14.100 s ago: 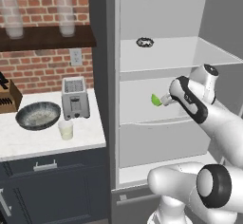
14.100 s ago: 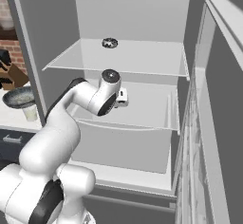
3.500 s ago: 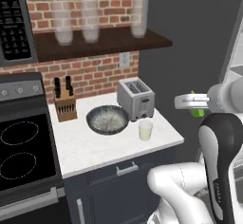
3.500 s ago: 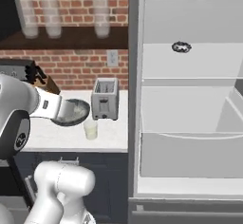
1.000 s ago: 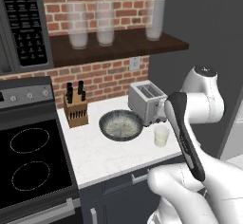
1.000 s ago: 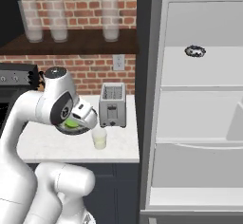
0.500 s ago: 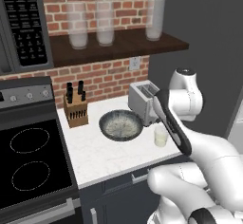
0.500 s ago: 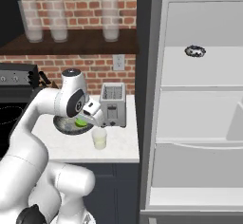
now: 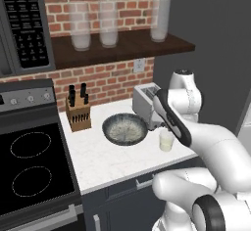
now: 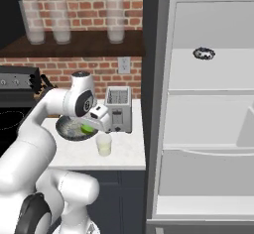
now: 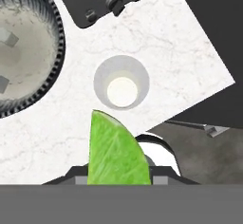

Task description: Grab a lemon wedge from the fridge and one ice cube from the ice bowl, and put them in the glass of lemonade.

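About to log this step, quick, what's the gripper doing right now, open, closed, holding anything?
Gripper: closed on the lemon wedge, held above the glass of lemonade on the counter.

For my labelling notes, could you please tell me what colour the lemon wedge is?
The lemon wedge is bright yellow-green; the hand view shows it best.

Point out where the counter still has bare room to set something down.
Free: the counter's front strip, between the stove and the glass of lemonade. Crowded: the back, where knife block, ice bowl and toaster line the brick wall.
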Controlling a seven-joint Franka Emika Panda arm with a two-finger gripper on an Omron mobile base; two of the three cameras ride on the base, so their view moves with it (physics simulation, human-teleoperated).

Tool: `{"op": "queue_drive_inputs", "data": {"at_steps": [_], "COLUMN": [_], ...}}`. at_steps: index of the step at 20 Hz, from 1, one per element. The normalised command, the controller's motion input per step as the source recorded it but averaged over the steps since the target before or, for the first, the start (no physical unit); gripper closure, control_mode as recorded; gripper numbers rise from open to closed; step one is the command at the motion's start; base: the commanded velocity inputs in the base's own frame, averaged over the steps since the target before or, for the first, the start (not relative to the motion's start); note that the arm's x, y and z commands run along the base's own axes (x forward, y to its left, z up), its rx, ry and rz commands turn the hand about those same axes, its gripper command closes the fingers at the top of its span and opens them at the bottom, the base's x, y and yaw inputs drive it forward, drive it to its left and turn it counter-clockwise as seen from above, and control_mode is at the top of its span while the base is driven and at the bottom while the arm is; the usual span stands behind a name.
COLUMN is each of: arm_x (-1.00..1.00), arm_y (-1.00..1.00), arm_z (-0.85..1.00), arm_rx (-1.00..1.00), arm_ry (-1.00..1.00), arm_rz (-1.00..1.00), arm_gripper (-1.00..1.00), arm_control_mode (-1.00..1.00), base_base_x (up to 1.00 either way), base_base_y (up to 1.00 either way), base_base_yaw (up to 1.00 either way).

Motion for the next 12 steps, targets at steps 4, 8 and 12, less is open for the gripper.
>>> {"op": "queue_drive_inputs", "data": {"at_steps": [4,8,12], "arm_x": [0.01,0.00,0.00], "arm_y": [0.00,0.00,0.00], "arm_z": [-0.15,-0.19,-0.09], "arm_rx": [-0.01,0.00,0.00], "arm_ry": [0.00,0.00,0.00], "arm_rz": [0.00,0.00,0.00], "arm_gripper": [1.00,1.00,1.00], "arm_control_mode": [-1.00,-1.00,-1.00], "base_base_x": [0.00,0.00,0.00], "base_base_y": [0.00,0.00,0.00], "base_base_yaw": [0.00,0.00,0.00]}}
